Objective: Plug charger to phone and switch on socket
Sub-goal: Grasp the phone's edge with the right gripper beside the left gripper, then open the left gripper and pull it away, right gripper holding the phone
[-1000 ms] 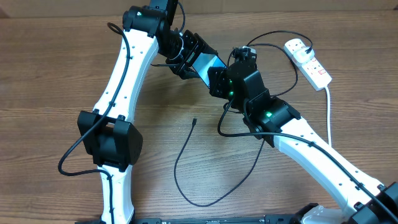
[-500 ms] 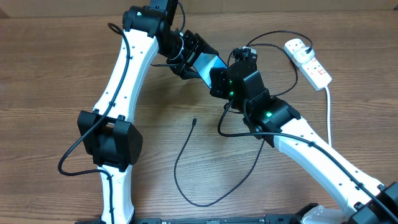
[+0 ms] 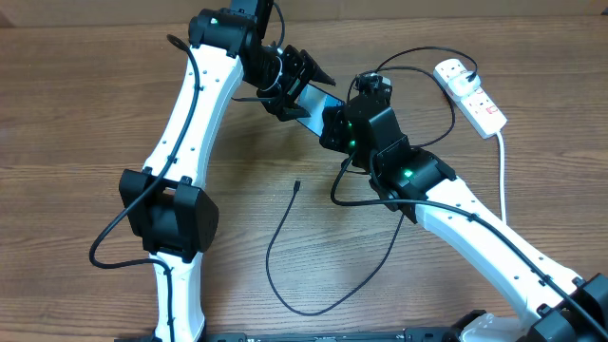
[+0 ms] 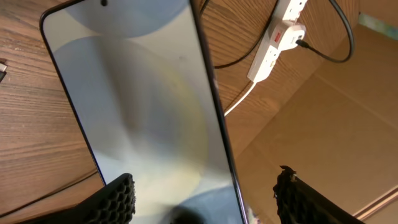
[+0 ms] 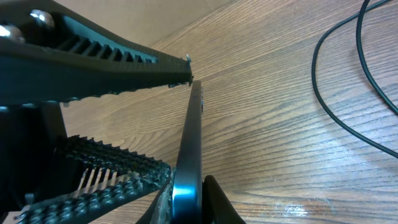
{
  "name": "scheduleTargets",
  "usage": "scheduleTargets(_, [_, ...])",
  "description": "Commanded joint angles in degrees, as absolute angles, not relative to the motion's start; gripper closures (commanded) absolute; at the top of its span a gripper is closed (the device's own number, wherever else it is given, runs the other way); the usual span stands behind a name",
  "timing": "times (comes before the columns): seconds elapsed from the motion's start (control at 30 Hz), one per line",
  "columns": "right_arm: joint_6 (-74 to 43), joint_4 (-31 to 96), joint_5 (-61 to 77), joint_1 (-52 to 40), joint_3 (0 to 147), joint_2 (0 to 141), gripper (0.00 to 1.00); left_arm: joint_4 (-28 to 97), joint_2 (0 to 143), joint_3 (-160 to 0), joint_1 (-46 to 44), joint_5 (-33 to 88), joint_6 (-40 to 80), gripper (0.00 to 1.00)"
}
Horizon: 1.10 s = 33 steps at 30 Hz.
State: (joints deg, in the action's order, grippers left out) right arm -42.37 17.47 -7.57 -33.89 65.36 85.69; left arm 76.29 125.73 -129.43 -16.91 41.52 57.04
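Overhead, the right gripper (image 5: 188, 205) clamped the phone (image 3: 312, 98) near the bench's far edge, the left gripper (image 4: 205, 175) gaped around it, the charger (image 3: 295, 190) lay loose mid-bench, and the socket (image 3: 470, 93) sat far-right.

glossy glass phone (image 4: 143, 93), matt wood-grain table (image 3: 76, 114)

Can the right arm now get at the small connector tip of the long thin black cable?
Probably not yet. The right end effector is shut on an edge of the slim blue-screened phone. The long thin black cable's connector tip lies uncovered on the wooden table, so only that grip hinders it.
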Motion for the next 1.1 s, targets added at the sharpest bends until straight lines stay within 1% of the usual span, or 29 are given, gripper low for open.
scheduleTargets(0.0, [-42.00, 16.14, -8.36, -34.02, 67.16, 84.88, 0.92, 76.49, 124.81, -130.26, -17.28, 39.92, 55.09, 0.31])
scheduleTargets(0.2, [-42.24, 16.16, -8.34, -34.02, 67.26, 84.88, 0.93, 76.38, 124.81, -130.26, -17.21, 39.55, 52.21, 0.31])
scheduleTargets(0.3, [-43.35, 16.12, -8.34, -34.00, 67.26, 84.88, 0.94, 74.85, 124.81, -130.26, -17.02, 36.82, 51.81, 0.28])
scheduleTargets(0.37, [-43.33, 16.40, -8.32, -34.02, 67.26, 84.86, 0.94, 72.44, 124.81, -130.26, -15.68, 36.86, 47.94, 0.27])
scheduleTargets(0.53, [-43.99, 16.36, -8.32, -34.00, 67.57, 84.33, 0.94, 72.64, 124.79, -130.28, -12.10, 37.89, 42.41, 0.27])
scheduleTargets(0.63, [-43.97, 16.38, -8.32, -33.82, 68.93, 83.48, 0.94, 72.79, 124.73, -130.30, -9.56, 42.26, 38.35, 0.28])
scheduleTargets(0.73, [-46.57, 17.34, -7.66, -32.25, 70.48, 82.70, 0.94, 73.47, 124.36, -130.30, -7.01, 46.85, 32.69, 0.28])
scheduleTargets(0.8, [-48.73, 17.93, -4.73, -29.78, 70.91, 82.26, 0.95, 74.46, 123.68, -130.30, -5.13, 48.82, 28.23, 0.28])
scheduleTargets(0.83, [-50.19, 18.17, -2.42, -28.14, 70.91, 82.06, 0.96, 76.09, 122.72, -130.30, -3.68, 49.65, 25.19, 0.31])
scheduleTargets(0.93, [-52.56, 18.59, 5.91, -22.92, 70.91, 82.02, 0.96, 80.90, 118.52, -130.30, -0.36, 49.41, 17.67, 0.33])
scheduleTargets(1.0, [-52.62, 18.55, 9.30, -20.88, 70.91, 82.02, 0.96, 82.83, 116.20, -130.30, 0.91, 48.16, 14.85, 0.32])
scheduleTargets(1.07, [-54.28, 18.55, 13.26, -18.35, 70.91, 82.02, 0.96, 85.82, 112.40, -130.30, 2.57, 43.33, 11.40, 0.32])
